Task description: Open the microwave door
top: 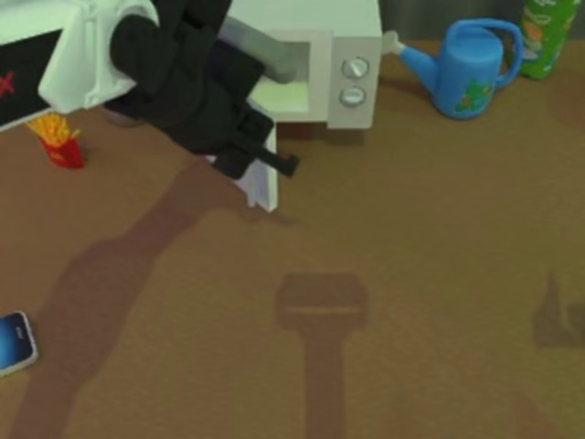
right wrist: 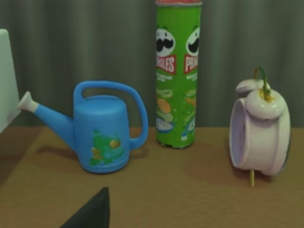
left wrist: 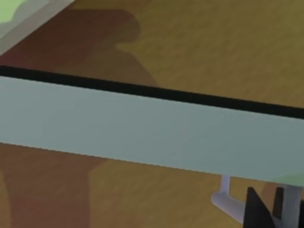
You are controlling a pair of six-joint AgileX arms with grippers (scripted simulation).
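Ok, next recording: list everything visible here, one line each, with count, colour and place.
boxy pale white-green microwave: 1, top centre.
flat pale microwave door: 1, swung open toward the table's front.
blue plastic watering can: 1, right of the microwave.
green crisp tube: 1, far right, behind the can.
pale pink alarm clock: 1, beside the tube.
red carton of fries: 1, left.
blue-screened phone: 1, left edge.
brown table: 1.
left gripper: black, at the door.
right gripper: out of the top view.

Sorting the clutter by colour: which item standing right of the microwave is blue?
The watering can, just right of the microwave, with a spout and loop handle. The chips can beside it is green; the alarm clock is pale.
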